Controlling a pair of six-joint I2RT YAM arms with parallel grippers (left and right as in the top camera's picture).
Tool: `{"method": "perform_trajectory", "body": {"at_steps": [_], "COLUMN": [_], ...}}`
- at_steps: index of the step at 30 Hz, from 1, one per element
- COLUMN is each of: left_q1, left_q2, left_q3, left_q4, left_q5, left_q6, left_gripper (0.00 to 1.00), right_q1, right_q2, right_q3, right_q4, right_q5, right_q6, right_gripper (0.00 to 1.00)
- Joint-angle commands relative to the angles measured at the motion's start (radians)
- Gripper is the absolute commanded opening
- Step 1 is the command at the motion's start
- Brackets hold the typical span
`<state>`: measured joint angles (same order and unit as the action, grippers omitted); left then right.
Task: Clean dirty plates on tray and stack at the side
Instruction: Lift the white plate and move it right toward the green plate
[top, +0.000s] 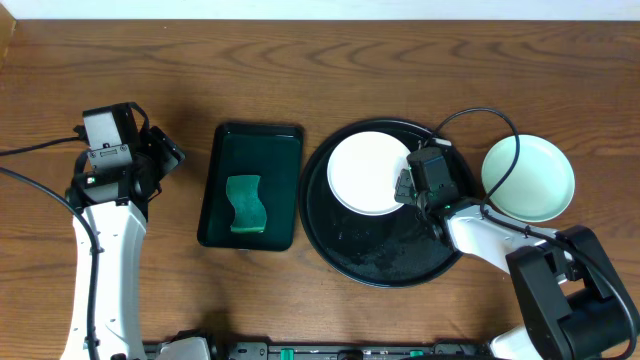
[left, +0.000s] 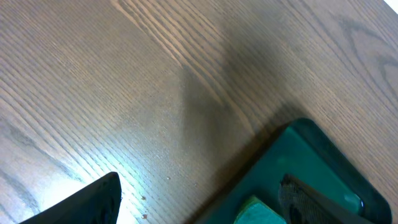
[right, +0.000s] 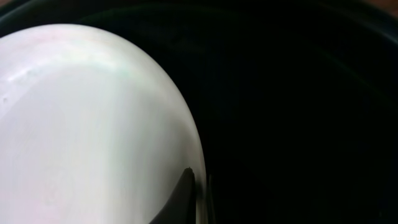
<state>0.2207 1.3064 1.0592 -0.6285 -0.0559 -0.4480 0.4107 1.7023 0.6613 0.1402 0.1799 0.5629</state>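
A white plate (top: 365, 172) lies in the upper part of the round black tray (top: 380, 262). My right gripper (top: 404, 186) is shut on that plate's right rim. In the right wrist view one dark finger (right: 183, 193) lies on top of the white plate (right: 93, 124), pinching its edge over the black tray (right: 298, 124). A pale mint-green bowl (top: 530, 180) rests on the table to the right of the tray. Far to the left, my left gripper (top: 168, 156) hangs open over bare wood and holds nothing. Its fingertips (left: 93, 202) stand wide apart.
A rectangular dark green tray (top: 215, 190) with a green sponge (top: 247, 205) sits between the left arm and the black tray. The left wrist view shows this green tray's corner (left: 311, 149) and the sponge (left: 258, 211). The right arm's cable (top: 480, 115) loops over the mint bowl.
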Motion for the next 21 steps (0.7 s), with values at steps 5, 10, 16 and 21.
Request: {"method": "perform_trajectory", "body": {"at_steps": [5, 10, 16, 21], "left_q1": [0.003, 0.003, 0.003, 0.003], "left_q2": [0.0, 0.0, 0.0, 0.0], "left_q3": [0.016, 0.016, 0.016, 0.016], "left_q4": [-0.003, -0.003, -0.003, -0.003], "left_q5": [-0.013, -0.013, -0.013, -0.013], "left_q6": [-0.001, 0.0, 0.0, -0.001], "left_gripper": [0.81, 0.81, 0.81, 0.81], "right_q1": [0.001, -0.018, -0.019, -0.019], "right_q2": [0.03, -0.051, -0.214, -0.364], "right_q3": [-0.02, -0.02, -0.02, -0.02], "right_q4": [0.04, 0.01, -0.065, -0.136], "right_q5": [-0.128, -0.133, -0.129, -0.071], "right_q6": [-0.01, -0.01, -0.005, 0.043], "right_gripper": [0.01, 0.01, 0.01, 0.01]}}
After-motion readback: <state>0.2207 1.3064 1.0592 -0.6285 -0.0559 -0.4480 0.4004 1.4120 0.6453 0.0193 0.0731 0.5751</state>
